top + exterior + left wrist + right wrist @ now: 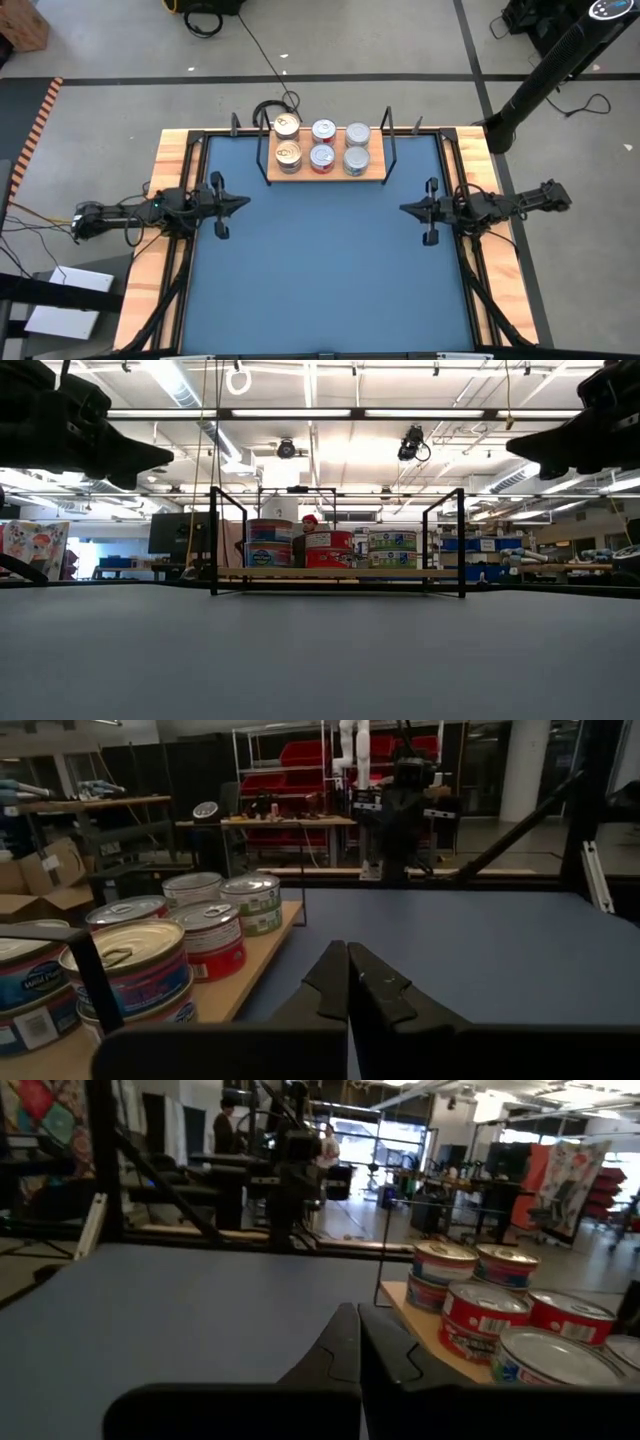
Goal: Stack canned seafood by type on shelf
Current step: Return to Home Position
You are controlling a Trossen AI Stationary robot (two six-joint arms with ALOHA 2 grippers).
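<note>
**Blue desk [330, 270] with the loaded shelf [377, 168] at its far edge and an arm at each side.**

The light-wood shelf sits centred along the far edge of the desk, between two black wire end frames. The left hand [243, 203] hovers over the desk's left side and the right hand [405, 208] over its right side, both well apart from the shelf. Each hand has its fingers pressed together and grips nothing. The seafood tins [322, 157] stand on the shelf in three columns, two deep: gold-topped tins [288, 153] left, red-sided tins [323, 130] middle, silver-topped tins [357, 160] right. The low view shows them piled two high.
</note>
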